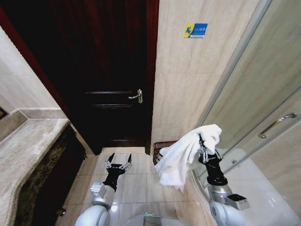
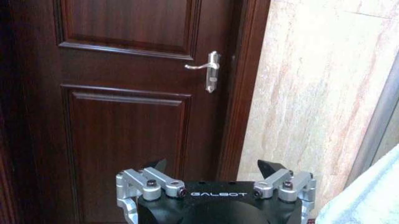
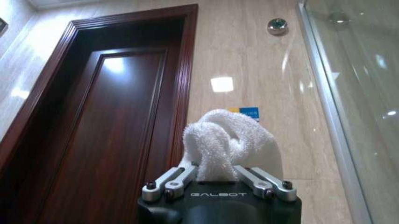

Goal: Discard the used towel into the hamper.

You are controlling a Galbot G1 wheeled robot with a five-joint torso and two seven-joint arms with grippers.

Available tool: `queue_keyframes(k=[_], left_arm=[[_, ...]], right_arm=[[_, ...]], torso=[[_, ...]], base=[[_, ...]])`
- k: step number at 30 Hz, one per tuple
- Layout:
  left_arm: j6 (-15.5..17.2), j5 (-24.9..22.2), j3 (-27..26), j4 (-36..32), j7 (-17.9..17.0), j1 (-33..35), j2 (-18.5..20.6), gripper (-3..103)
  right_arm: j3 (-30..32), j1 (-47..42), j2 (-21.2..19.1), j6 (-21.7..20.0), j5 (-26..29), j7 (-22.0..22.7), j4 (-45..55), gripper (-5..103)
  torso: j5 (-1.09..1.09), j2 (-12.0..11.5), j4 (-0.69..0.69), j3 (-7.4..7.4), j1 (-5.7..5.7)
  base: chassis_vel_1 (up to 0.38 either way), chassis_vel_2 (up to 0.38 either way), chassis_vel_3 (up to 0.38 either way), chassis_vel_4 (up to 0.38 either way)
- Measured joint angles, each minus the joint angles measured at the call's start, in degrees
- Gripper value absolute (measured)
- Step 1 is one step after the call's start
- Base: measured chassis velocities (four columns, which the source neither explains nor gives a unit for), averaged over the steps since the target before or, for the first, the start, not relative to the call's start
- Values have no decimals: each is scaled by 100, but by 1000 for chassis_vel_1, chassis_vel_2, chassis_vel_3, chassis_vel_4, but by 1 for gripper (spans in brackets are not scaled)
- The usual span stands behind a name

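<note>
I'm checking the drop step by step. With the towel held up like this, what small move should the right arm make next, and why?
Probably carry the right gripper forward and down toward the hamper. It is shut on the white towel, which hangs in front of the red basket by the wall, not over its opening. The left gripper is open, well above the floor.

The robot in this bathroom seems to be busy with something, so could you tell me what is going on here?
The right gripper is shut on a white towel, holding it up in the air so that most of it hangs down. On the floor behind the towel, against the tiled wall beside the dark wooden door, stands the red wire hamper; the towel is not in it yet. The left gripper is open and holds nothing, raised in front of the door.
</note>
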Motion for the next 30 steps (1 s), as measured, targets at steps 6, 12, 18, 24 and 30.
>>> queue_keyframes(k=[6, 12, 18, 24, 30], left_arm=[[0, 0, 0, 0, 0, 0, 0, 99], [0, 0, 0, 0, 0, 0, 0, 99], [0, 0, 0, 0, 0, 0, 0, 99], [0, 0, 0, 0, 0, 0, -1, 99], [0, 0, 0, 0, 0, 0, 0, 99]], right_arm=[[-34, -26, 55, 0, -12, -21, -24, 11], [-46, -32, 55, 0, -22, -21, -24, 11], [-45, 16, 0, -7, 4, -14, -28, 11], [-38, 91, -59, -37, 12, 3, 10, 11], [-25, 152, -79, -117, 52, -97, 52, 11]], torso=[[0, 0, 0, 0, 0], [-1, 0, 0, 0, 0], [1, 0, 0, 0, 1], [0, -1, 0, 1, 4], [0, 0, 1, 0, -1]], base=[[-88, 90, 82, -83], [-122, 103, 111, -114], [-125, 117, 124, -117], [-78, 89, 87, -96], [0, 0, 0, 0]])
